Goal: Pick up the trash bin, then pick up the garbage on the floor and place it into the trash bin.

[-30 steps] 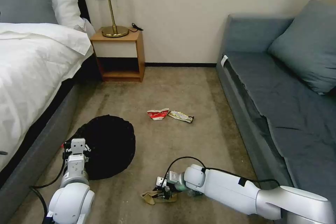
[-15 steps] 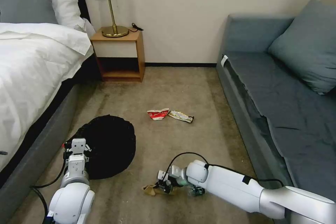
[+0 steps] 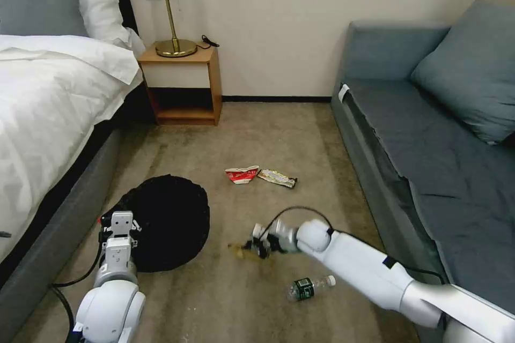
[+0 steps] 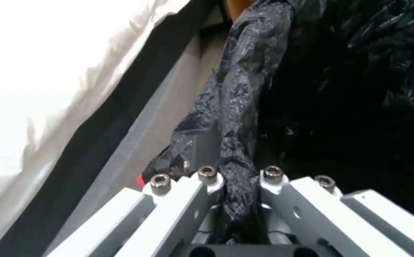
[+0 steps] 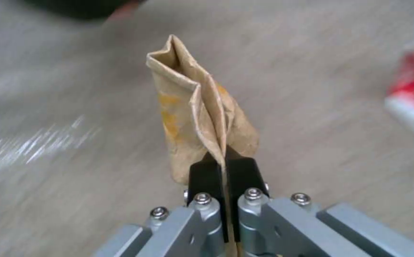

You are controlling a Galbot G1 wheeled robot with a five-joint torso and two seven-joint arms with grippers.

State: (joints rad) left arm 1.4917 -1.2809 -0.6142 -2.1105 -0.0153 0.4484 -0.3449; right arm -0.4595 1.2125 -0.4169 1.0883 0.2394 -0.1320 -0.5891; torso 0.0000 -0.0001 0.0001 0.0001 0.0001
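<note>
Trash bin (image 3: 169, 222): round, lined with a crinkly black bag, on the carpet beside the bed (image 3: 48, 112); its rim is pinched by the left gripper (image 3: 119, 224), whose fingers are closed tight on a fold of the liner in the left wrist view. Brown paper bag (image 5: 199, 117): crumpled, clamped at one end between the fully closed pads of the right gripper (image 3: 261, 246), carried clear of the carpet between the bin and the sofa (image 3: 429, 161), near the bin but not over it. Plastic bottle (image 3: 309, 286): green label, lying on its side on the floor beneath the right arm. Red-and-white cup (image 3: 242, 174) and snack wrapper (image 3: 277, 178): just beside each other on the carpet, farther toward the nightstand (image 3: 185, 83). Step in hand, by judgement: carrying the paper bag to the bin. Done well, the right gripper keeps its pinch firm, since the hold is only on an edge, brings the bag fully above the dark opening, and releases only once it hangs inside the rim. The left gripper should keep the bin steady and its mouth unobstructed.
</note>
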